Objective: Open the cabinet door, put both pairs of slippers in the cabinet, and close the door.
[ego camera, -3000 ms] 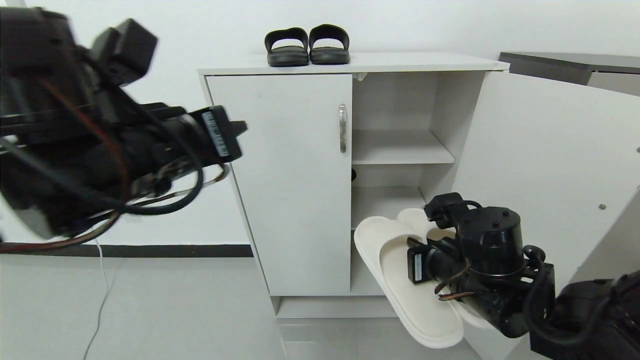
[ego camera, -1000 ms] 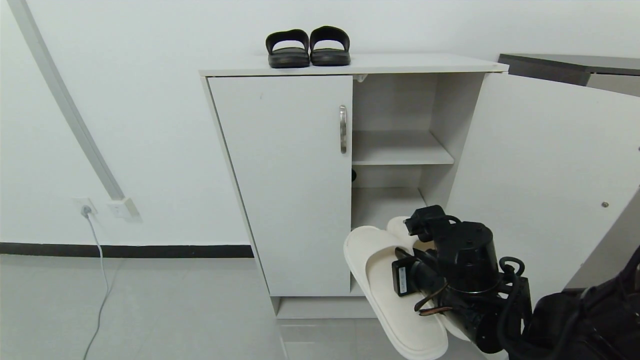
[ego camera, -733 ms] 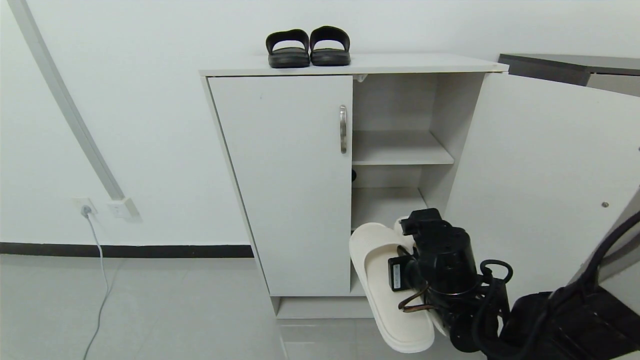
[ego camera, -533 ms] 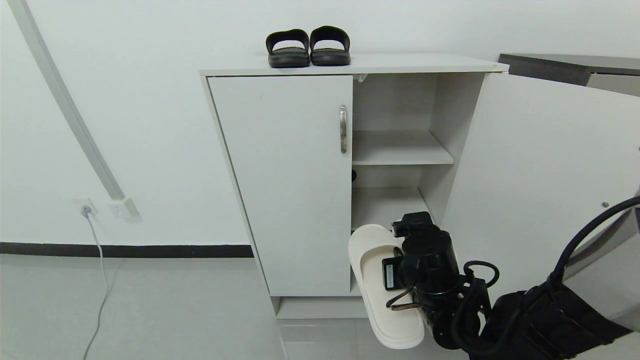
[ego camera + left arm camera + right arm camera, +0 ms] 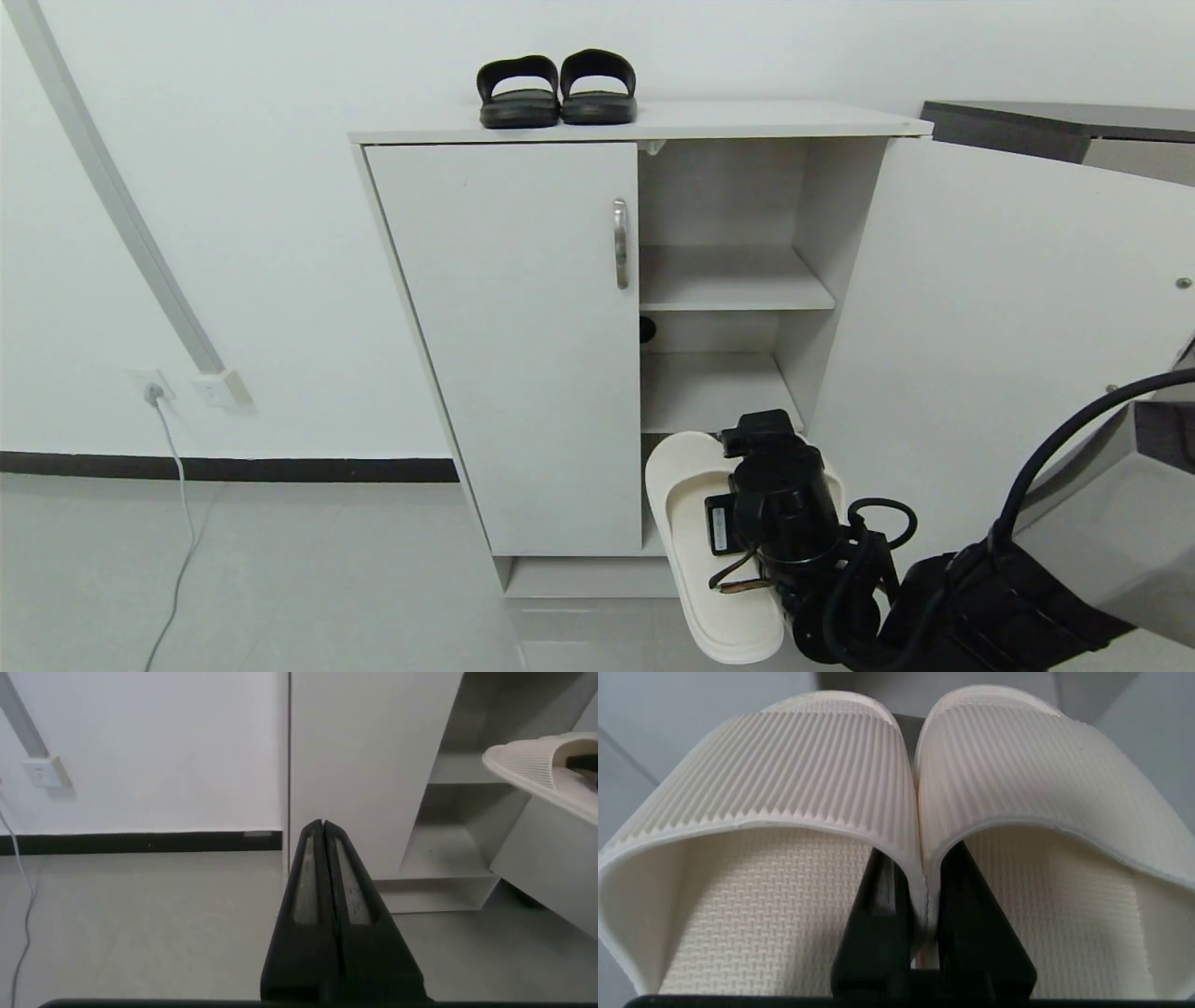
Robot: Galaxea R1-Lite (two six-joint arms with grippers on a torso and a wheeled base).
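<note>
Right wrist view: the right gripper (image 5: 915, 929) pinches the touching inner edges of the white slippers (image 5: 803, 803), toes leading. The open cabinet (image 5: 728, 280) lies straight ahead, with the slippers' long axes pointing in. The left gripper (image 5: 322, 835), closed and empty, seems farther from the opening.

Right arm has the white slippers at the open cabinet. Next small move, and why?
Probably ease the right gripper forward so the ribbed cream-white slippers enter the white cabinet's open right side. It is shut on them, the door stands wide, and the pair hangs before the opening near the lower shelf.
</note>
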